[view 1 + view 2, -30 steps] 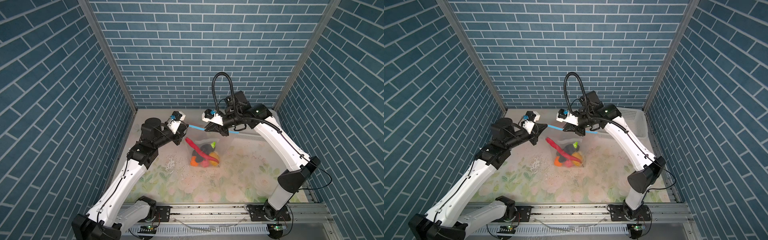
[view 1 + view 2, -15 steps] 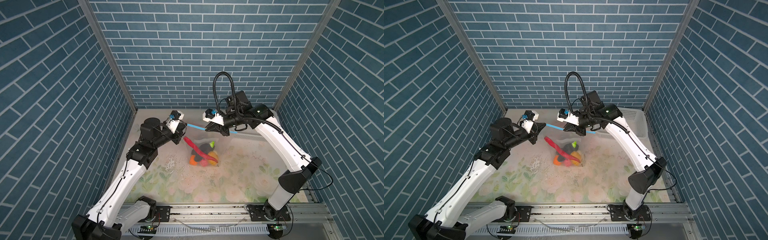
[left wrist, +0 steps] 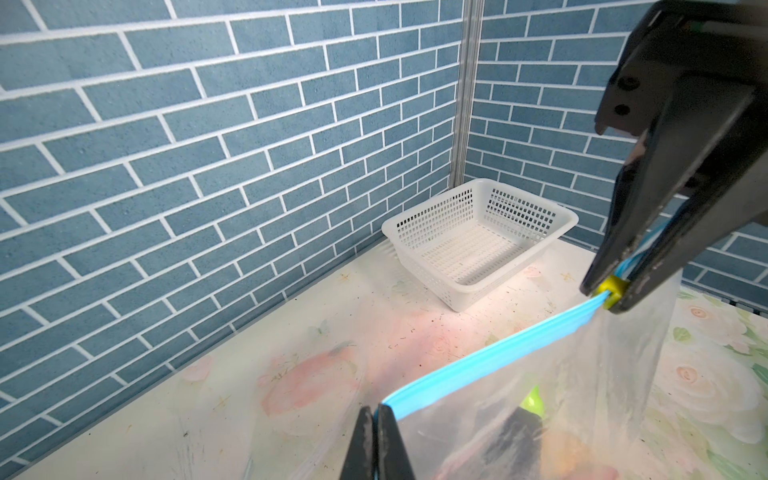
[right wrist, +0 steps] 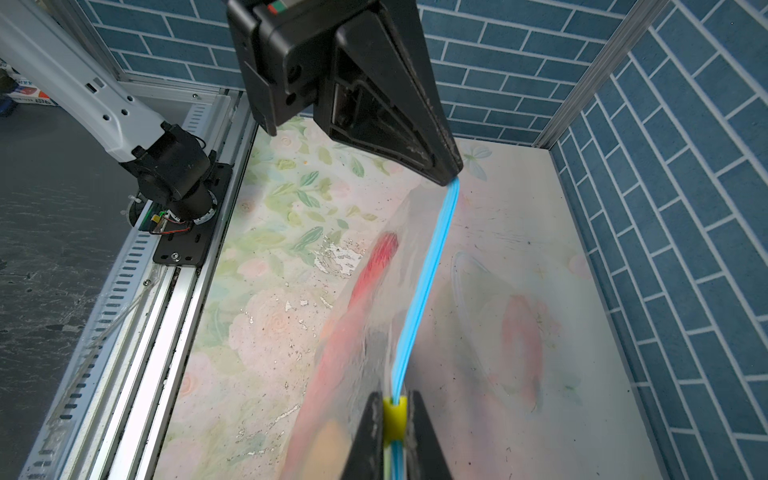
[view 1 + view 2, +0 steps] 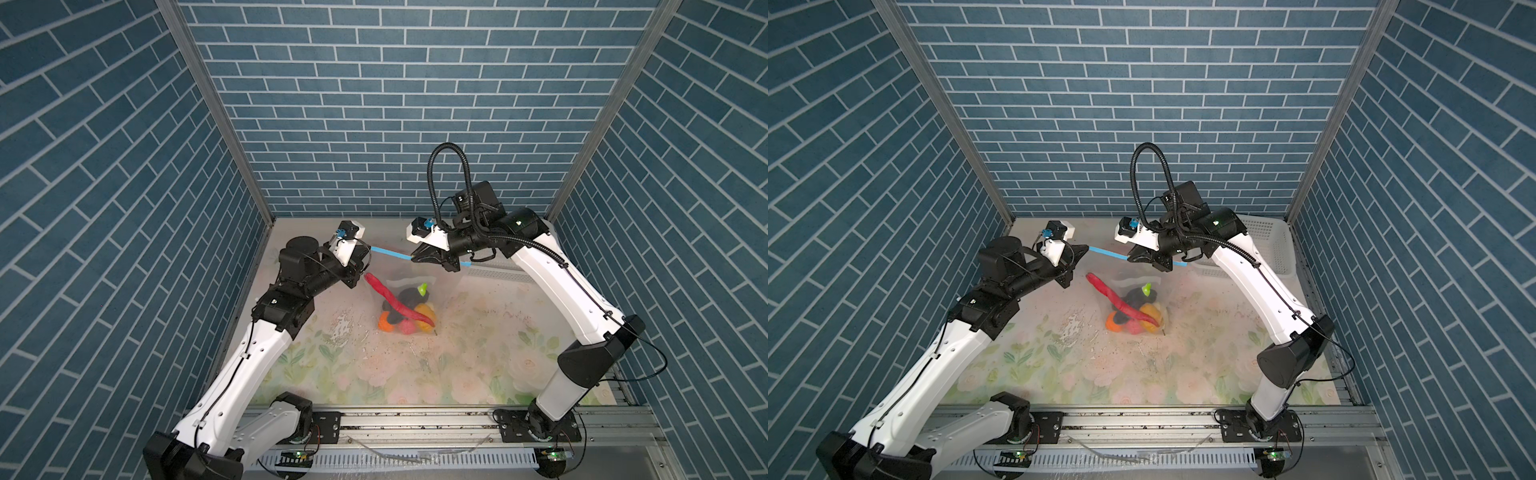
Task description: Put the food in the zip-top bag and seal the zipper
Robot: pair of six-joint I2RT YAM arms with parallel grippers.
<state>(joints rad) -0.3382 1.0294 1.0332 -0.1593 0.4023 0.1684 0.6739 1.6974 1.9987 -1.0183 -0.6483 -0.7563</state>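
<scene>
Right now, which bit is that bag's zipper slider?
Over the flowered table hangs a clear zip-top bag of toy food; follow the light blue zipper along its top to the right gripper. Pinched in its jaws is the slider: a small yellow block, the only yellow on that blue strip.

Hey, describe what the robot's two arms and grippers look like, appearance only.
The left arm and right arm have white shells, black joints and thin black cables. A looping black corrugated hose rises from the right wrist. The left gripper and right gripper have black, wedge-shaped fingers.
</scene>
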